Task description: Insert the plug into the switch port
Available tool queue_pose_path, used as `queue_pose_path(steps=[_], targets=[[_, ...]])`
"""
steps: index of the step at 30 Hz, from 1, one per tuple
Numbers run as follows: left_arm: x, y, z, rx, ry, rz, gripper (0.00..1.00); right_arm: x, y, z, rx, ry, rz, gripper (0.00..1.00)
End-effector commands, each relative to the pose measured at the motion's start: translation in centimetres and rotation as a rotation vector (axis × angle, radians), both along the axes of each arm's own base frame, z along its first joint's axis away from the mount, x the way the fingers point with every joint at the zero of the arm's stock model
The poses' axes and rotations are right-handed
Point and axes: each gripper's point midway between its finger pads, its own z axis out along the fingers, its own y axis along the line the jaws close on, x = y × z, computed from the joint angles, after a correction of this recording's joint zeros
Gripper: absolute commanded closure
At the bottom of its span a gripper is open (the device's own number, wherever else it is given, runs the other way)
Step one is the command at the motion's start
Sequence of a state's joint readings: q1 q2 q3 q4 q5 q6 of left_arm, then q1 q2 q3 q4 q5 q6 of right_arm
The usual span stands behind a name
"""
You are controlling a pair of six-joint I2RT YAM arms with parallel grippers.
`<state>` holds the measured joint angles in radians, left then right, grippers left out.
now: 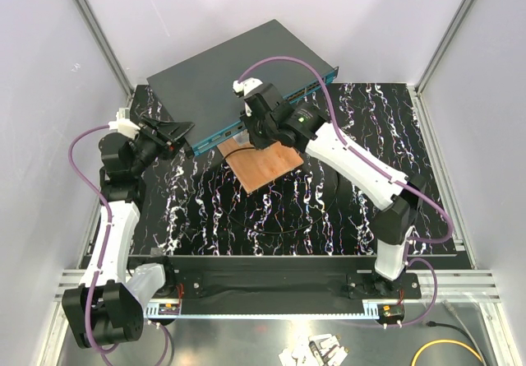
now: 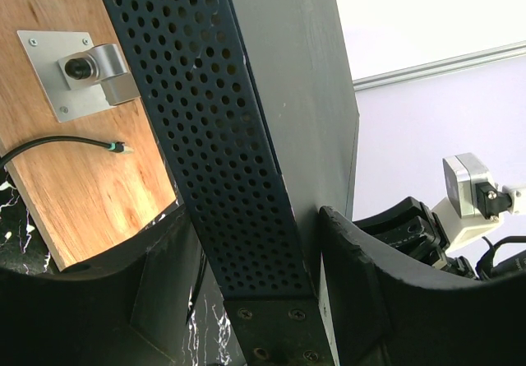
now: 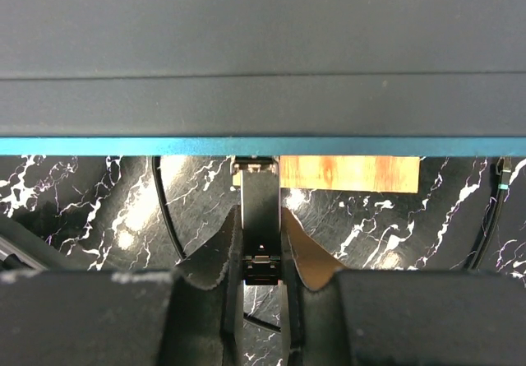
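Note:
The switch [image 1: 230,62] is a flat dark-grey box at the back, its teal front strip [image 1: 316,84] facing the arms. My right gripper [image 1: 256,132] is at that strip, shut on the plug's black body [image 3: 261,218]. The plug's pale tip [image 3: 253,166] sits right under the teal strip [image 3: 123,145]. The port itself is hidden by the box's edge. My left gripper [image 1: 174,132] is shut on the switch's left corner, with the perforated side [image 2: 222,160] between its fingers [image 2: 353,251].
A wooden board [image 1: 263,169] lies in front of the switch, carrying a metal plate [image 2: 70,70]. A loose black cable end [image 2: 119,146] rests on the board. Thin black cable [image 3: 164,210] loops over the marbled table. White walls stand close at the left, right and back.

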<state>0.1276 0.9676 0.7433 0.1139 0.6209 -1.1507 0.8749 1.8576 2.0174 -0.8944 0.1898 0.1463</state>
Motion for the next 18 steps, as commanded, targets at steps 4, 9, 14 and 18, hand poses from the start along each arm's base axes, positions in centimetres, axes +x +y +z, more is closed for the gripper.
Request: queue_pose_path(steps=[4,9,14,18], targets=[[-0.8,-2.2,1.0,0.037,-0.086,-0.095,0.87,2.1,0.3,3.1,0.080,-0.052,-0.045,1.00],[-0.8,-2.4,1.0,0.037,-0.082,-0.100,0.87,2.7,0.9,3.7,0.099,-0.069,-0.055,1.00],[-0.9,-2.5,0.7,0.040,-0.075,-0.105,0.87,3.4,1.2,4.6,0.116,-0.096,-0.066,1.00],[-0.8,-2.4,0.6,0.044,-0.073,-0.102,0.87,3.9,1.4,5.7,0.144,-0.122,-0.087,0.92]])
